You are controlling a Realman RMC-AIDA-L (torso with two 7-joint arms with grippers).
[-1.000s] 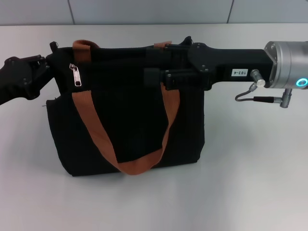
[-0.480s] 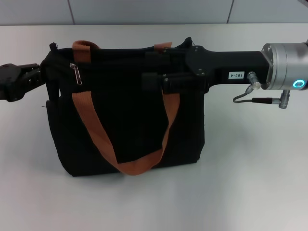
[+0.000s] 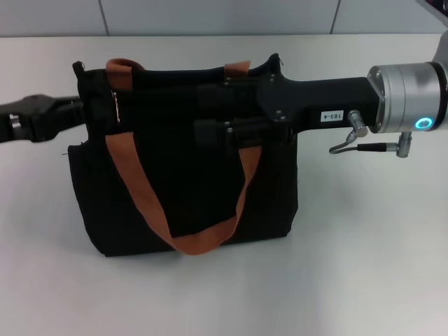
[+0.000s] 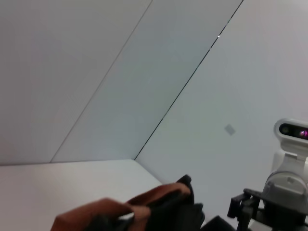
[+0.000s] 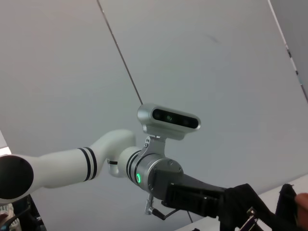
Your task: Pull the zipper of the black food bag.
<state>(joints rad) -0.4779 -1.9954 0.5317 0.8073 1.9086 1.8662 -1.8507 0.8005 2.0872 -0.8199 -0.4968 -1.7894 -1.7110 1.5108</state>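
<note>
From my head camera I looked forward and down onto the white table (image 3: 364,266), with the black food bag (image 3: 182,182) filling the middle of the frame at close range. My left wrist camera sat low beside the bag and faced up across it toward the wall panels (image 4: 120,86), catching the bag's top edge and an orange-brown strap (image 4: 144,204). My right wrist camera also pointed up at the wall, and it showed the left arm (image 5: 72,166) farther off. All three views shared the bag's top.
</note>
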